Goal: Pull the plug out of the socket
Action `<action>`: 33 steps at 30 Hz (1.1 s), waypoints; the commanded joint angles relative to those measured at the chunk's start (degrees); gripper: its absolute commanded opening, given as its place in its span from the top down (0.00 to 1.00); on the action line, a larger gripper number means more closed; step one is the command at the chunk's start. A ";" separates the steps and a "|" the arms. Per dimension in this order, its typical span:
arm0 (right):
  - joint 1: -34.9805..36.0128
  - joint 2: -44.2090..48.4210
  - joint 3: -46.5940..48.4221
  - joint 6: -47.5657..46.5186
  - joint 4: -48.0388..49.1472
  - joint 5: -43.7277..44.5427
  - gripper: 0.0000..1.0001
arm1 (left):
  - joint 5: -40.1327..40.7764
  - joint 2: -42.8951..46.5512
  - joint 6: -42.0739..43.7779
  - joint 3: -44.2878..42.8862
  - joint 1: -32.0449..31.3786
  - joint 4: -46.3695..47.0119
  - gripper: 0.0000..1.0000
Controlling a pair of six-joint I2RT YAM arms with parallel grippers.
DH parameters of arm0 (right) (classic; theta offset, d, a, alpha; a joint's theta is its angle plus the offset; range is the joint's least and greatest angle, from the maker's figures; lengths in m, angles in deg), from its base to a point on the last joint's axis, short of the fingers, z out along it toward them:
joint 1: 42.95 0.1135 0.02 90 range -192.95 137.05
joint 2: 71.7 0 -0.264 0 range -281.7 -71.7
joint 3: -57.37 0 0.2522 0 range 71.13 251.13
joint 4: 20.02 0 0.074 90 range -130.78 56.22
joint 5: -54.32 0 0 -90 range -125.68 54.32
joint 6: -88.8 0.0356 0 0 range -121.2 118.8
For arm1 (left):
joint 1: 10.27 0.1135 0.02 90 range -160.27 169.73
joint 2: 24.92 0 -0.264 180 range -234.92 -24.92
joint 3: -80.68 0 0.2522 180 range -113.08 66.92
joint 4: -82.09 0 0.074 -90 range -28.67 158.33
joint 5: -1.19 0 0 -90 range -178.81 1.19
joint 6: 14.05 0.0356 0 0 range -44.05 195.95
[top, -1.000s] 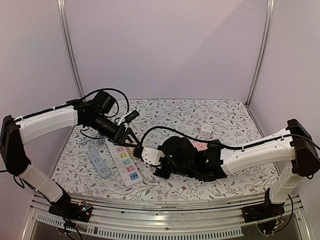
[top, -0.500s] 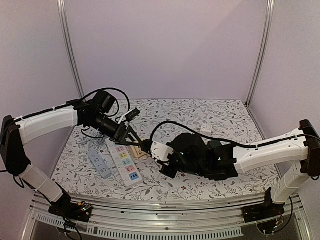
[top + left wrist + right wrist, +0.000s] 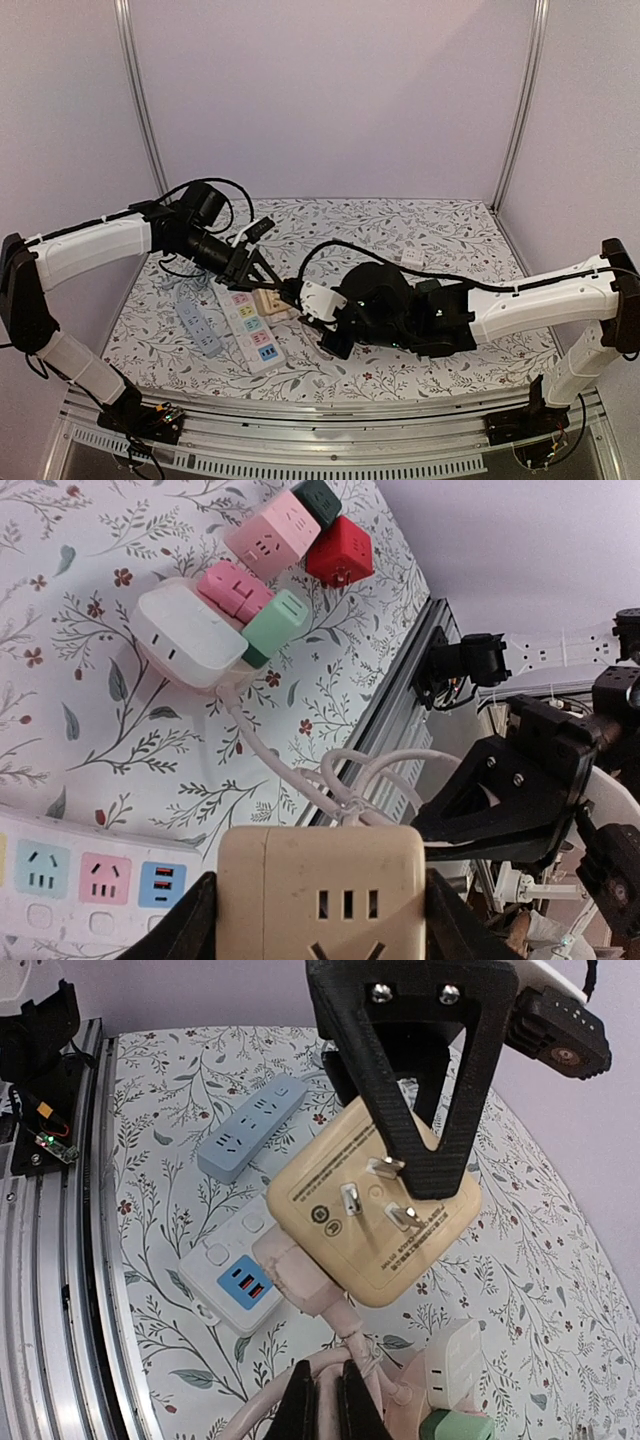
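Plug (image 3: 298, 1272): apparently still seated in beige cube socket (image 3: 375, 1200), clamped by left gripper (image 3: 320, 910); right gripper (image 3: 322, 1400), pinching its cord (image 3: 350, 1325), has drawn back from socket, pull unfinished.

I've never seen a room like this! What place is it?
Probably a robot test booth: left arm and right arm bolted to a metal rail, plain panel walls, a white power strip.

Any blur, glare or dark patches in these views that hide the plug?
Top external view: even soft light, no glare, though the right wrist is one dark mass beside the beige plug. Left wrist view: sharp, plug cropped at the bottom edge. Right wrist view: prongs crisp; the right gripper at the bottom edge is dark with little detail.
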State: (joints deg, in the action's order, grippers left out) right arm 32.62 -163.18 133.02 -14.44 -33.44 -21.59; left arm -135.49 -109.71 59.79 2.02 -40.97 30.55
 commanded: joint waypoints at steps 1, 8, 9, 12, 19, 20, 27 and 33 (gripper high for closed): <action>2.91 1.80 1.98 2.69 -3.74 -7.56 1.00 | 9.47 1.06 -1.17 0.22 4.59 6.30 0.82; 1.45 2.63 1.05 2.96 -3.24 -2.02 0.80 | 4.04 -0.46 -0.78 -0.04 4.39 6.36 0.82; 0.68 3.12 0.76 3.16 -3.37 -2.14 0.73 | 2.94 -0.65 -0.54 -0.09 4.11 6.32 0.82; -0.87 4.63 0.51 3.17 -4.39 -2.61 0.53 | 0.68 -0.57 0.60 -0.51 2.39 5.58 0.82; -2.09 4.08 3.96 1.21 -8.10 -1.84 0.23 | -1.02 -0.61 2.65 -1.36 -0.56 3.69 0.82; -2.62 3.71 4.56 1.06 -8.67 -2.58 0.21 | -1.53 -0.45 2.71 -1.43 -0.72 3.72 0.82; -5.46 -1.81 12.22 1.72 -14.70 -9.43 0.11 | -1.36 0.59 3.79 -1.45 -1.99 3.16 0.82; -6.00 -6.54 14.16 2.17 -15.90 -10.97 0.10 | -1.02 0.68 3.87 -1.69 -2.00 2.54 0.82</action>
State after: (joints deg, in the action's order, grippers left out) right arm 27.02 -166.54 146.24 -12.78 -45.83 -29.77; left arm -134.20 -110.30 62.87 2.15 -42.37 32.80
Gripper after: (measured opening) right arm 0.902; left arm 0.579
